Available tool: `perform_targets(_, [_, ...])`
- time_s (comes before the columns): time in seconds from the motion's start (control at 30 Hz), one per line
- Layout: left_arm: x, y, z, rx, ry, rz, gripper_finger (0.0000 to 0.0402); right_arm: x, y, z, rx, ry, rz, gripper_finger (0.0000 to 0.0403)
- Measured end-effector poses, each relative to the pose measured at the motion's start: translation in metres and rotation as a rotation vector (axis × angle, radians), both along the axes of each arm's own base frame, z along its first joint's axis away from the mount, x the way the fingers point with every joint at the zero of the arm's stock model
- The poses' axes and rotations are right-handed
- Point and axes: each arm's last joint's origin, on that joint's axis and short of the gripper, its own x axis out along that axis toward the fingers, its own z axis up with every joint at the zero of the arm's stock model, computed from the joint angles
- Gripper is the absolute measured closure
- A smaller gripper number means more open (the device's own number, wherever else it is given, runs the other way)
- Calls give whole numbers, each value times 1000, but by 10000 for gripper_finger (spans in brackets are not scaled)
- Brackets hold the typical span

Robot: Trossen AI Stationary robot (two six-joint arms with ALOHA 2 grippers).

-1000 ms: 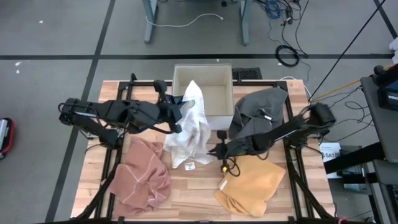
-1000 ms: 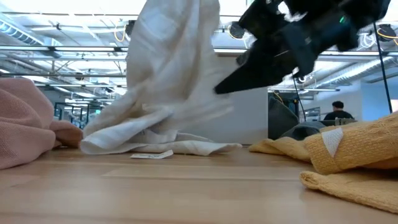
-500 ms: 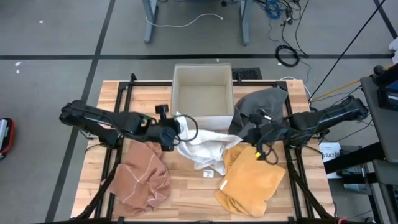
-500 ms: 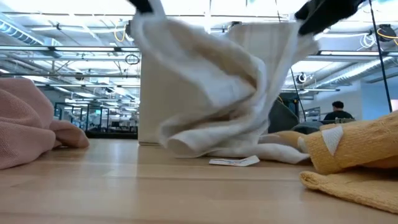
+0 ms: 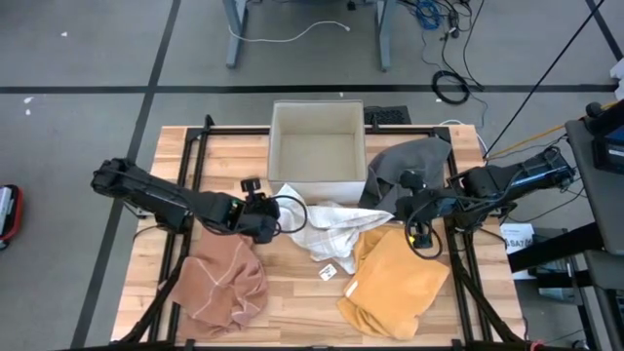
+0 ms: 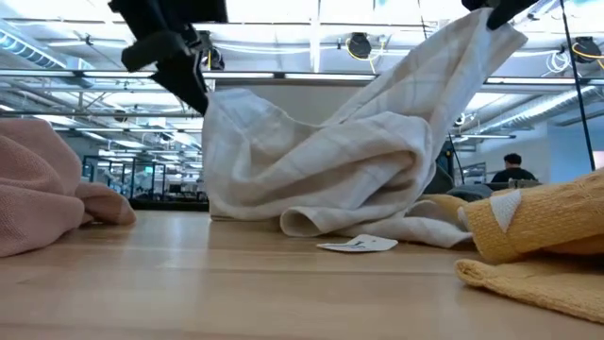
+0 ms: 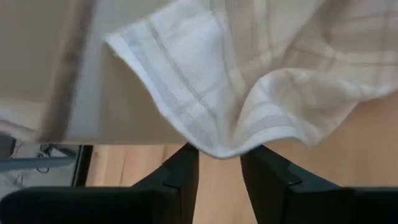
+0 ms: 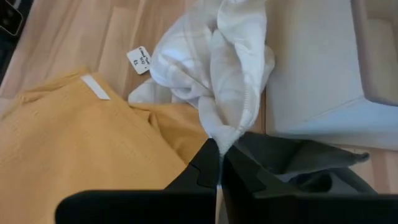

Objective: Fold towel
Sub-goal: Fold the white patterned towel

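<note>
White checked cloth towel (image 5: 327, 226) heaped on the wooden slatted table (image 5: 292, 292), in the middle, just in front of the open beige fabric box (image 5: 318, 146), one edge lapping against the box's near wall. One corner drawn up and out toward the right side; seen in the low view as a taut ridge rising to the upper right (image 6: 472, 38). Small white tag (image 5: 329, 272) lying flat on the wood just in front of the heap.

Right gripper (image 8: 219, 163) pinched tight on that raised corner, fingers pressed together with the fabric caught between them, poised above the meeting of the towel and the crumpled mustard-yellow towel (image 5: 395, 283). Dark grey cloth (image 5: 409, 168) bunched beside the box, behind the right arm.

Left gripper (image 7: 219, 163) at the towel's opposite edge, close by the box's near left corner; fingers (image 7: 183, 171) parted a little, the hem of the towel drooping just ahead of the tips and not clamped. Same gripper (image 6: 175, 57) in the low view above the heap's left shoulder.

Crumpled pink towel (image 5: 222, 278) at the near left of the table, apart from the white one.
</note>
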Motion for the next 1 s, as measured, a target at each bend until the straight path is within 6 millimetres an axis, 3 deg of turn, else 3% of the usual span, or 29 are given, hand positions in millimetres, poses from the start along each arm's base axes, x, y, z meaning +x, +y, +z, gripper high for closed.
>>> perform_targets(0.27, [-23, 1, 15, -85, -5, 41, 268, 4, 1, -3, -9, 30, 0, 403])
perform_targets(0.4, [-22, -4, 25, -87, -99, -4, 268, 5, 2, -5, -11, 37, 0, 403])
perform_targets(0.53, [-15, -7, 23, -37, -64, -124, 268, 7, 2, -5, -9, 38, 2, 403])
perform_targets(0.63, [-3, -14, 4, -67, 41, -277, 268, 7, 3, -5, 7, 40, 11, 403])
perform_targets(0.73, [8, -26, -28, -48, 100, -356, 268, 8, 3, -4, 22, 30, 12, 403])
perform_targets(0.87, [19, -42, -65, 88, 144, -368, 268, 8, 4, -4, 24, 23, 11, 403])
perform_targets(1.0, [25, -58, -89, 104, 163, -367, 268, 9, 4, -4, 25, 22, 10, 403])
